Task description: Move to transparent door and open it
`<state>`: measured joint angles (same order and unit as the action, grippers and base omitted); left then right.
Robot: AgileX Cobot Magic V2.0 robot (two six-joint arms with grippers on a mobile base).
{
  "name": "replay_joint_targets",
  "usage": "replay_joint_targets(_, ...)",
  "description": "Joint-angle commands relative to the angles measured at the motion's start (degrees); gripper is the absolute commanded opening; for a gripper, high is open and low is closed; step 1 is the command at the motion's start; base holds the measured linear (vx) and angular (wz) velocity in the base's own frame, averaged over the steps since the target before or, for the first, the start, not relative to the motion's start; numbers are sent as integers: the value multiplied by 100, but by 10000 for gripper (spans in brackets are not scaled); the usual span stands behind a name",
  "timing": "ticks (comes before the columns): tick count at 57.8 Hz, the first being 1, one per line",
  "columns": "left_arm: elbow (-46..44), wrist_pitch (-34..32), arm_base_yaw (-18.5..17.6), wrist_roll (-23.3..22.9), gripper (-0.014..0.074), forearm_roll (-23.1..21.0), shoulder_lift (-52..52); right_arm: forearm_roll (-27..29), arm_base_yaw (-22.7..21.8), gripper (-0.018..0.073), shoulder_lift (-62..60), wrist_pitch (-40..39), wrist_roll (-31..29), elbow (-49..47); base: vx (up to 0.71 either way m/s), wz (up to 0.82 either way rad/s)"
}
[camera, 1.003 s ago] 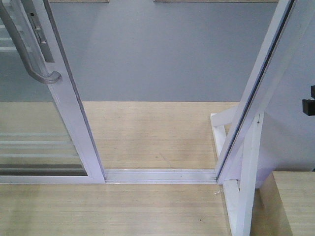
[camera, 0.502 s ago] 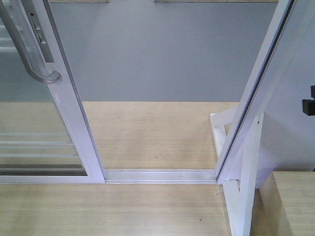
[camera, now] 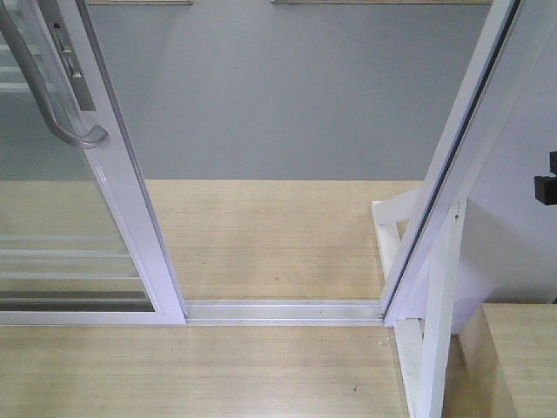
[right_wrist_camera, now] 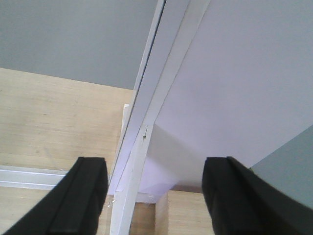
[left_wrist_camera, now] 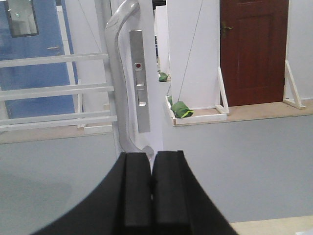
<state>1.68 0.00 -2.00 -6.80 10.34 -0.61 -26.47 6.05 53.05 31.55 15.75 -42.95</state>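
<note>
The transparent door (camera: 61, 218) stands at the left of the front view, a glass panel with thin horizontal bars in a white-silver frame. Its curved silver handle (camera: 48, 91) is at the top left. Between the door's stile (camera: 130, 200) and the slanted white frame post (camera: 452, 165) there is a wide gap. In the left wrist view my left gripper (left_wrist_camera: 152, 159) is shut with nothing in it, and its tips sit just below the lower end of the handle (left_wrist_camera: 117, 73). My right gripper (right_wrist_camera: 156, 164) is open, facing the frame post (right_wrist_camera: 146, 112).
A metal floor track (camera: 283, 311) crosses the wooden floor in the gap. White braces (camera: 435, 331) and a wooden block (camera: 522, 357) sit at the post's foot. A small black part (camera: 546, 185) shows at the right edge. Beyond lie grey floor, white partitions and a dark red door (left_wrist_camera: 252, 49).
Almost nothing has changed. In the front view the handle's lower end has stayed where it was, and the wooden block's edge has not moved.
</note>
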Motion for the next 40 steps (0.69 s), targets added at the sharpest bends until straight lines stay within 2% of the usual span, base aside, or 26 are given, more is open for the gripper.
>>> replay_joint_targets(1, 57, -403, -19, -13, -7, -16, -86, -164, -30, 498, -78, -315, -7, -167, 0, 0)
replay_joint_targets(34, 57, -403, -19, -13, -7, -16, -86, -164, -30, 498, -78, -315, -7, -167, 0, 0)
replay_joint_targets(38, 57, -403, -19, -13, -7, -16, -86, -466, -58, 486, -78, -381, -27, -167, 0, 0)
replay_joint_targets(40, 57, -403, -19, -8, -7, -16, -86, -443, -58, 476, -96, -368, -4, -167, 0, 0)
